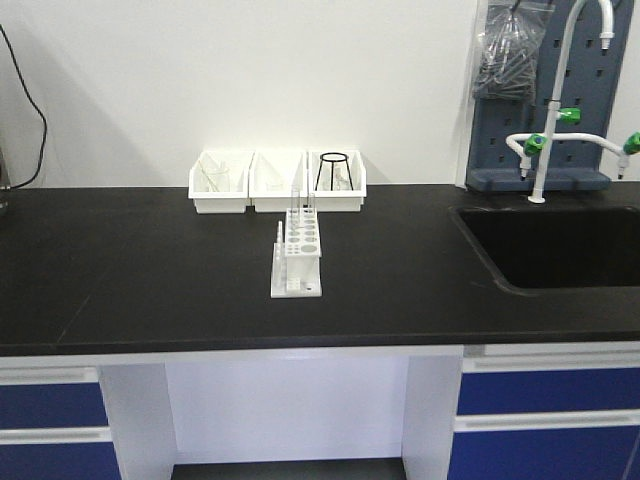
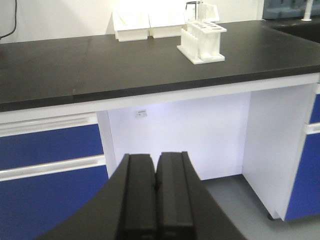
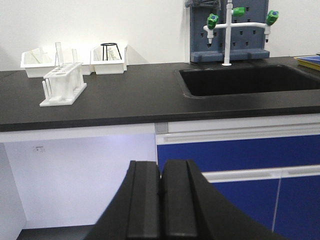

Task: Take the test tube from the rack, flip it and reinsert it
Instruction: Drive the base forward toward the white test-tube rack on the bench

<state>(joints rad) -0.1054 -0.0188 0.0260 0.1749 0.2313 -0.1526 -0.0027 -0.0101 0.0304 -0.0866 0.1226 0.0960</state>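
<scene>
The rack sits on the black surface, at 6 o'clock from three white bins. The test tube stands upright at the rack's 12 o'clock end, beside a second tube. The left gripper and right gripper hang low, jaws pressed together, empty.

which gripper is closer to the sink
Right. The right gripper sits shut below the counter edge, almost facing the sink; the left gripper, also shut, sees it only far off to its right.

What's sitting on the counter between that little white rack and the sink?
Nothing. Only bare black countertop runs from the rack to the sink, as the front view shows; the right wrist view agrees.
</scene>
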